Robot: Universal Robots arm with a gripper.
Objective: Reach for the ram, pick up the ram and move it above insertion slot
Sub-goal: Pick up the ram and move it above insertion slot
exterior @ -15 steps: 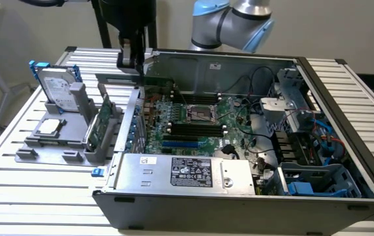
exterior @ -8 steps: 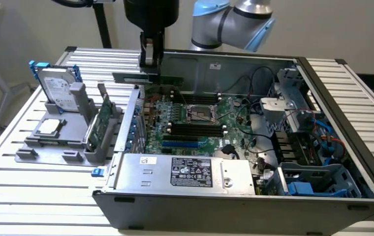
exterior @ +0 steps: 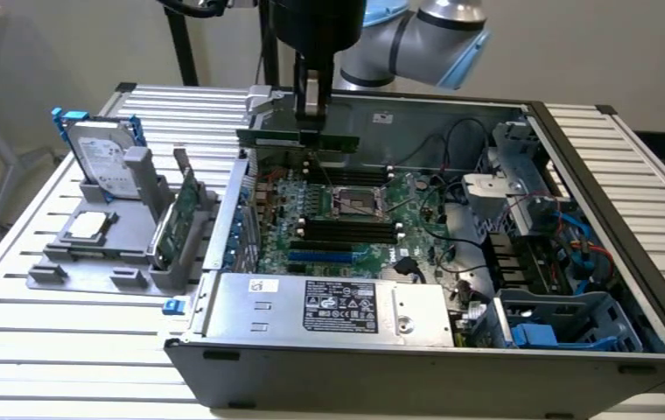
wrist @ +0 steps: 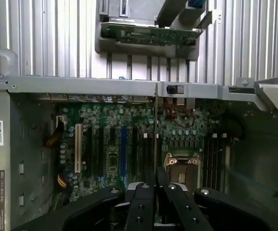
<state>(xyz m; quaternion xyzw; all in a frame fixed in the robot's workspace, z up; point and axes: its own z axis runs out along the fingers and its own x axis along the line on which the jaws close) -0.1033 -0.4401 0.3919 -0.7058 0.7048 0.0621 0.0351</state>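
The ram (exterior: pixel 297 138) is a thin green stick hanging level over the back of the open computer case (exterior: pixel 426 359). My gripper (exterior: pixel 311 122) comes down from above and is shut on its middle. In the wrist view the ram (wrist: pixel 157 125) appears edge-on as a thin line running out from between my black fingers (wrist: pixel 141 202), with the gripper (wrist: pixel 156 190) closed on it. It hangs above the motherboard (exterior: pixel 350 210), apart from it. The long black memory slots (exterior: pixel 350 231) lie below and nearer the case front; in the wrist view these slots (wrist: pixel 140 154) sit just beside the ram's line.
A grey holder (exterior: pixel 76 262) at the exterior view's left carries a silver hard drive (exterior: pixel 105 157), a wider green expansion card (exterior: pixel 178 210) and a processor (exterior: pixel 85 226). The power supply (exterior: pixel 321 306), cables and a drive cage (exterior: pixel 531 175) crowd the case.
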